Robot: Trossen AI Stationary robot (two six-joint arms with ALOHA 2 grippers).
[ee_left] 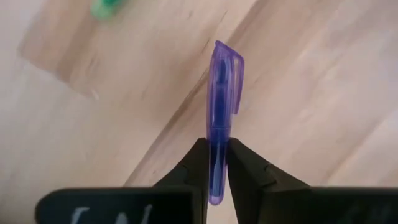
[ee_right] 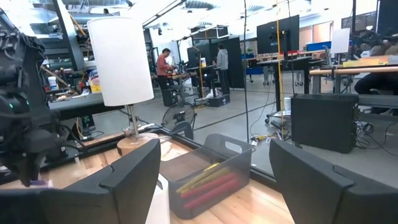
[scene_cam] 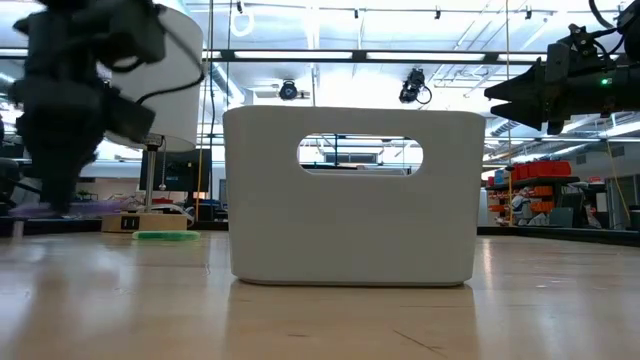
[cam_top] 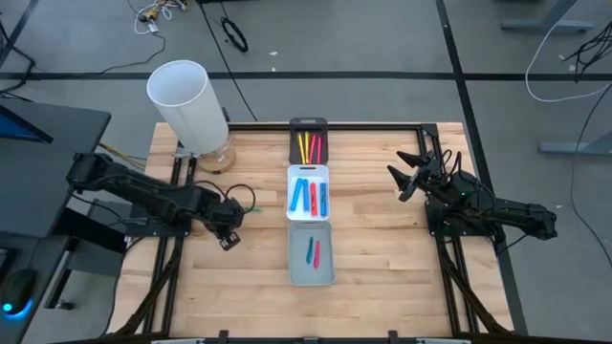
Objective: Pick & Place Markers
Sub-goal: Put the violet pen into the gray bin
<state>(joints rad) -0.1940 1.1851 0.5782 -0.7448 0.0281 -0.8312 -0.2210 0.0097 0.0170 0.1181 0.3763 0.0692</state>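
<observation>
Grip: left gripper (ee_left: 217, 163) clenched on the purple marker (ee_left: 222, 112), pinching only its lower end; the capped end sticks out, so it could pivot or slip when lifted.
Neighbour: green marker (cam_top: 251, 208) at 2 o'clock of that gripper, close enough to be knocked.
Trays: white tray (cam_top: 308, 192) farther right; a tilted marker could miss.
Idle arm: right gripper (cam_top: 409, 175) hangs released at the table's 3 o'clock.
</observation>
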